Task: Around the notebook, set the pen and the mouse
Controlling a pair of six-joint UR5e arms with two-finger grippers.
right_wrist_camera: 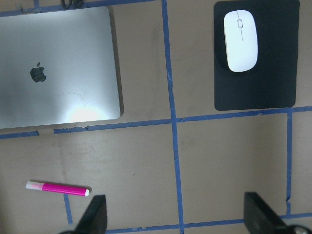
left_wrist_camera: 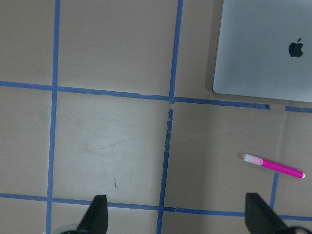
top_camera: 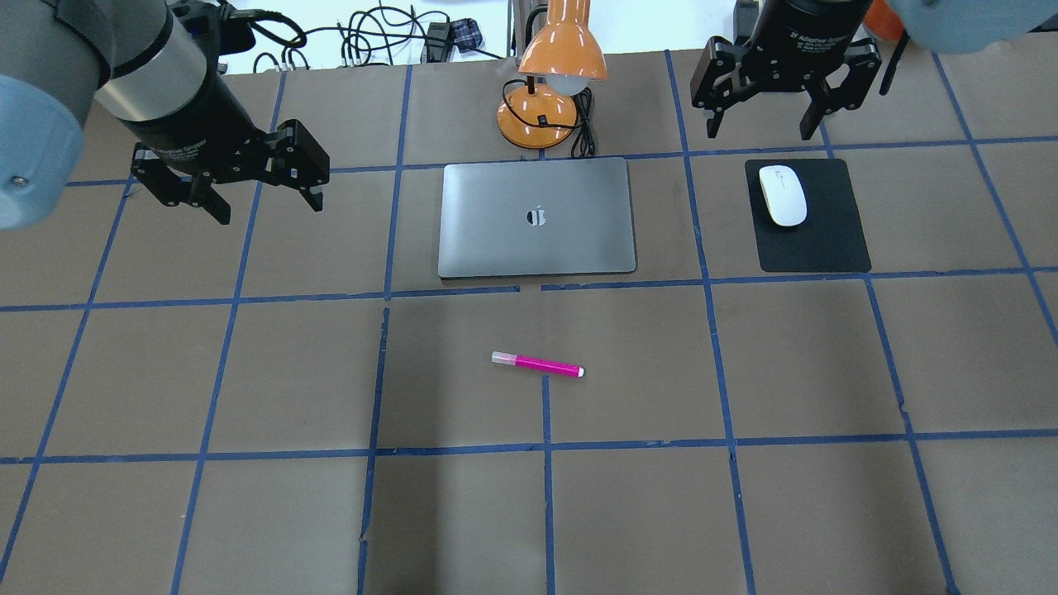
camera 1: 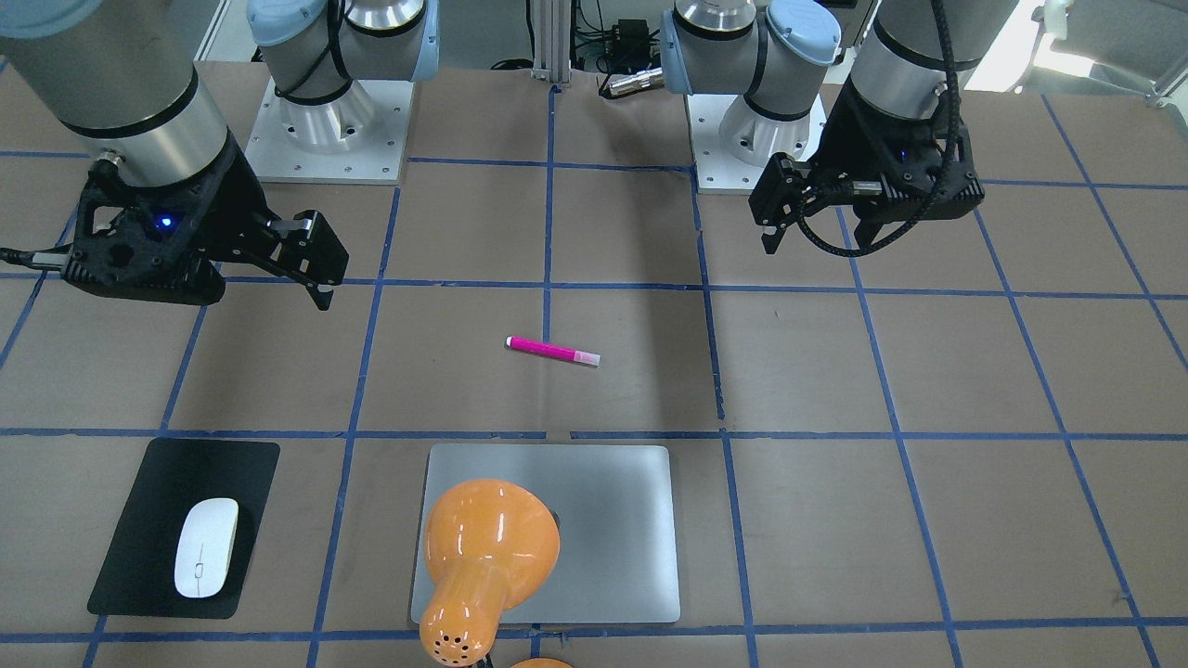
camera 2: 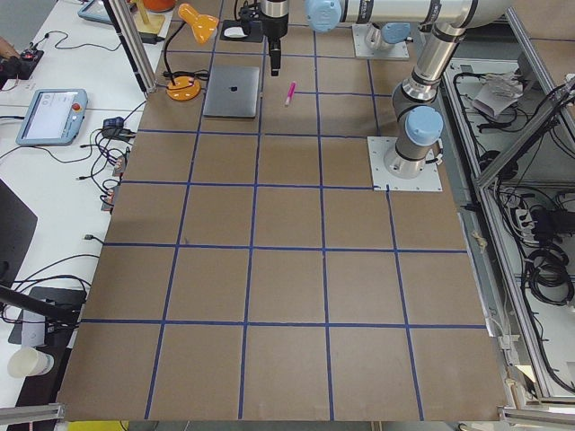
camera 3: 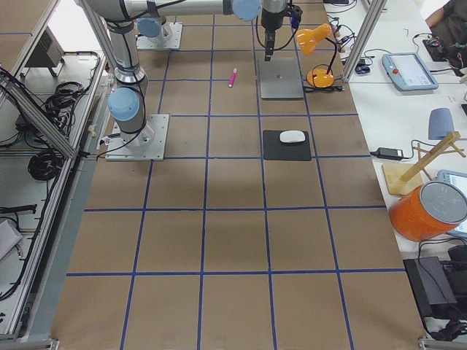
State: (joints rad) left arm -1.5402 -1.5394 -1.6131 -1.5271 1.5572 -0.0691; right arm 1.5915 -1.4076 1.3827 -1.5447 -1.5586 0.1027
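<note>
The silver-grey notebook (top_camera: 496, 235) lies shut at the far middle of the table. A magenta pen (top_camera: 537, 364) with a pale cap lies alone on the brown paper in front of it, also seen in the left wrist view as the pen (left_wrist_camera: 274, 166). The white mouse (top_camera: 782, 195) rests on a black mat (top_camera: 826, 244) to the notebook's right. My left gripper (top_camera: 269, 208) hovers open and empty left of the notebook. My right gripper (top_camera: 759, 132) hangs open and empty just beyond the mouse.
An orange desk lamp (top_camera: 550, 83) stands behind the notebook, its cord beside the base; in the front-facing view its shade (camera 1: 487, 538) covers part of the notebook. Blue tape lines grid the table. Both arm bases sit on the robot's side.
</note>
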